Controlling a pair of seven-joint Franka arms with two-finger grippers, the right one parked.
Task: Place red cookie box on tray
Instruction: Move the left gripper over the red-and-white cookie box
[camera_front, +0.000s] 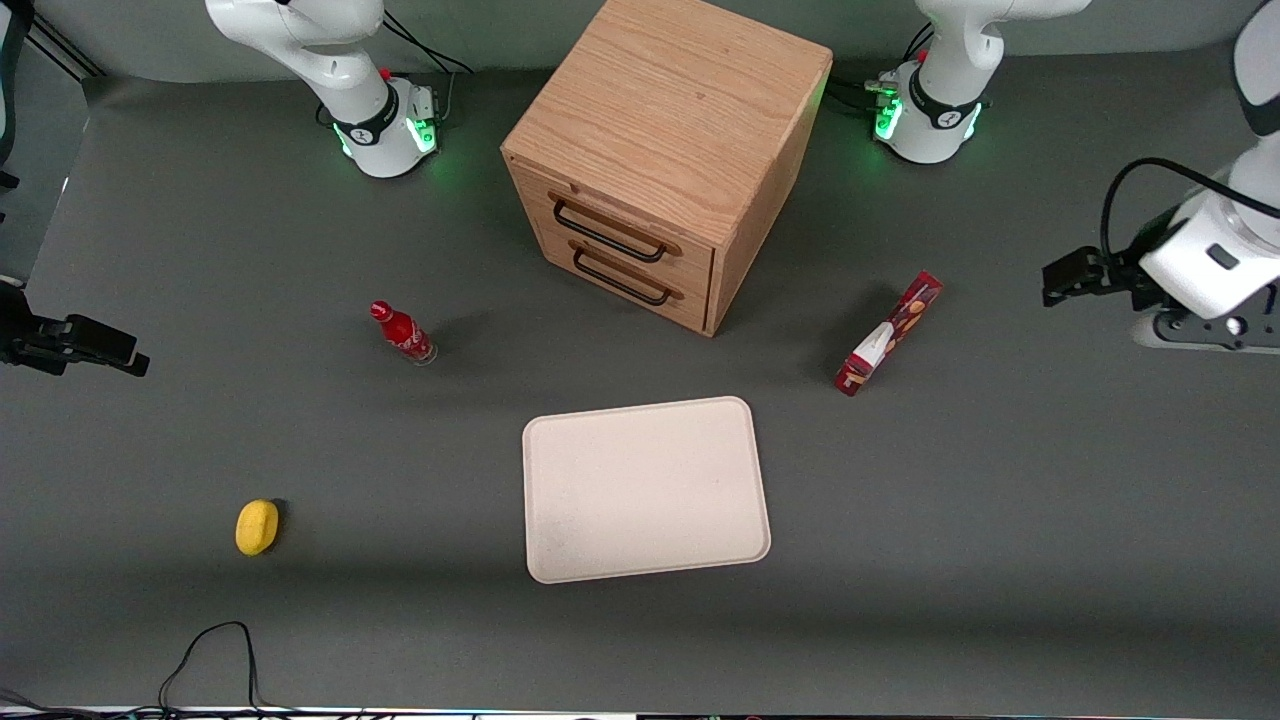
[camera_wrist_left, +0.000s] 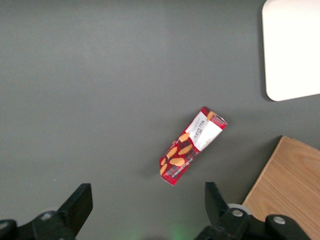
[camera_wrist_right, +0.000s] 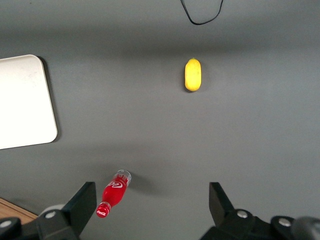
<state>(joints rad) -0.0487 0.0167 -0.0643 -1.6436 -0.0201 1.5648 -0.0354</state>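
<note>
The red cookie box (camera_front: 888, 335) lies on the grey table beside the wooden cabinet, toward the working arm's end; it also shows in the left wrist view (camera_wrist_left: 192, 145), slanted, with its white wedge and cookie pictures up. The cream-beige tray (camera_front: 645, 490) lies flat and bare, nearer to the front camera than the cabinet; one corner of it shows in the left wrist view (camera_wrist_left: 295, 50). My left gripper (camera_front: 1075, 275) hovers above the table at the working arm's end, apart from the box. In the left wrist view the gripper (camera_wrist_left: 146, 195) is open and empty.
A wooden two-drawer cabinet (camera_front: 660, 150) stands in the middle at the back. A small red bottle (camera_front: 402, 333) and a yellow lemon-like object (camera_front: 257, 526) lie toward the parked arm's end. A black cable (camera_front: 215, 650) loops at the table's front edge.
</note>
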